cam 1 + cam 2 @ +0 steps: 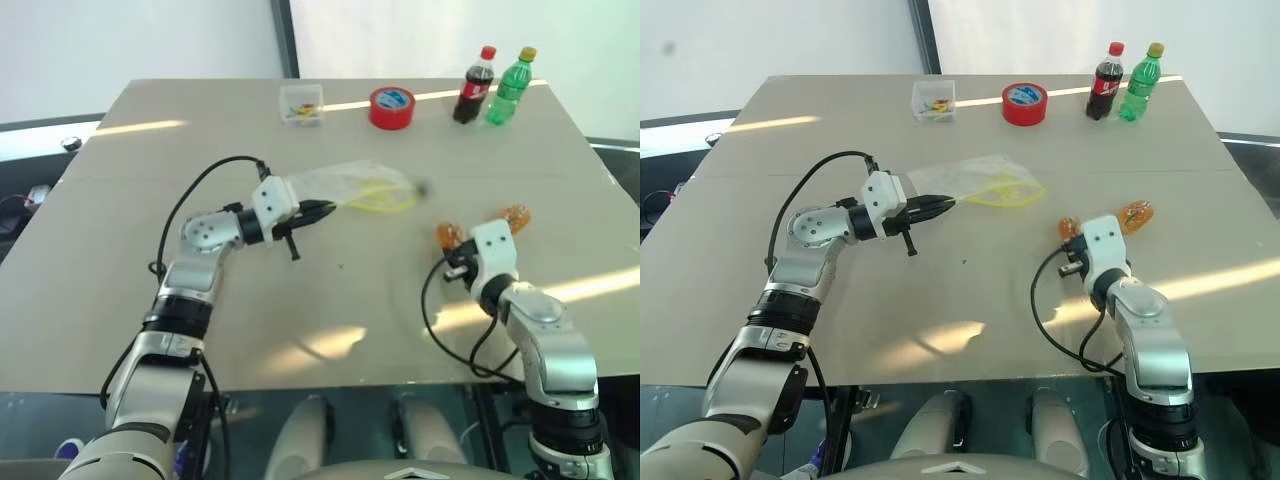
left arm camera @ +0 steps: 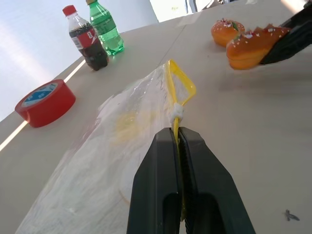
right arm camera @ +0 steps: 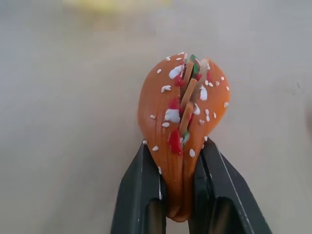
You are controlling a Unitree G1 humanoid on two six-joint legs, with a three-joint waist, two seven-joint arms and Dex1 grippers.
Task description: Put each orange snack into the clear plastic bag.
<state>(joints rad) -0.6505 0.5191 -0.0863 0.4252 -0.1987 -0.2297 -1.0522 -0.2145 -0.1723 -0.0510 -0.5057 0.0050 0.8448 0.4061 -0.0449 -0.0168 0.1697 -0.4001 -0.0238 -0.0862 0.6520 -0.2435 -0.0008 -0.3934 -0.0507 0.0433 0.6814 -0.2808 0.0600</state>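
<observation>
Orange snacks lie right of the clear plastic bag (image 1: 360,187) in the head view, the left wrist view shows the left gripper (image 2: 178,141) pinching its yellow strip, and the right wrist view shows the right gripper (image 3: 176,148) clamping one orange snack (image 3: 183,124).

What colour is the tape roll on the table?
The tape roll is red, with a blue-and-white label; clearest in the left wrist view.

Left hand (image 2: 179,146) and right hand (image 3: 178,161) both clamped, arms forward.
</observation>
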